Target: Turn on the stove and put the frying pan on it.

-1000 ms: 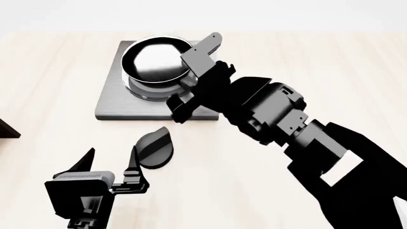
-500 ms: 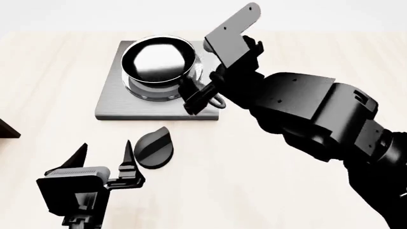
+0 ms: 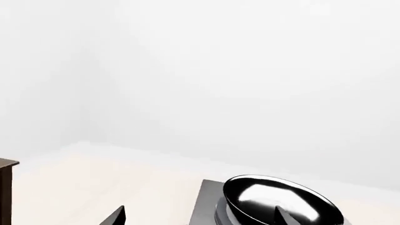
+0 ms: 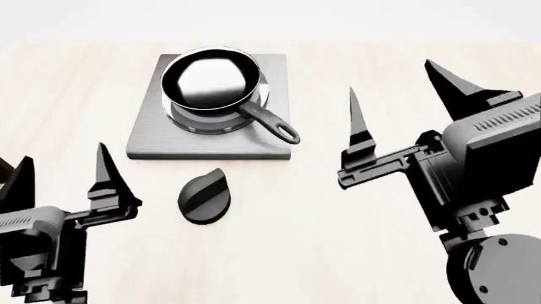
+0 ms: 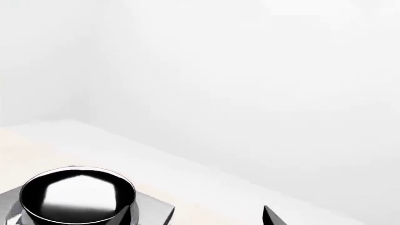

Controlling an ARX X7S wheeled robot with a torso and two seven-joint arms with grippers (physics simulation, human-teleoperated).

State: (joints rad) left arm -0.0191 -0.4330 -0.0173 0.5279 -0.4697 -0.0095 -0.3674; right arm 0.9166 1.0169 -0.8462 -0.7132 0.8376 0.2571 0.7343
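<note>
The frying pan (image 4: pixel 210 81) sits on the burner of the stove (image 4: pixel 152 140), its handle (image 4: pixel 272 123) pointing toward the front right. The black teardrop knob (image 4: pixel 205 197) lies on the table just in front of the plate. My right gripper (image 4: pixel 394 88) is open and empty, raised to the right of the pan and apart from the handle. My left gripper (image 4: pixel 63 180) is open and empty at the front left, left of the knob. The left wrist view shows the pan (image 3: pixel 281 201) on the stove (image 3: pixel 206 208). The right wrist view shows the pan (image 5: pixel 78 194) too.
A dark brown shelf (image 3: pixel 6 192) stands at the table's left edge, close to my left gripper. Pale wooden tabletop (image 4: pixel 338 253) surrounds the stove, and a white wall lies behind.
My right gripper let go of the pan handle and pulled back to the right, now open. The pan stays on the burner. My left gripper shifted left.
</note>
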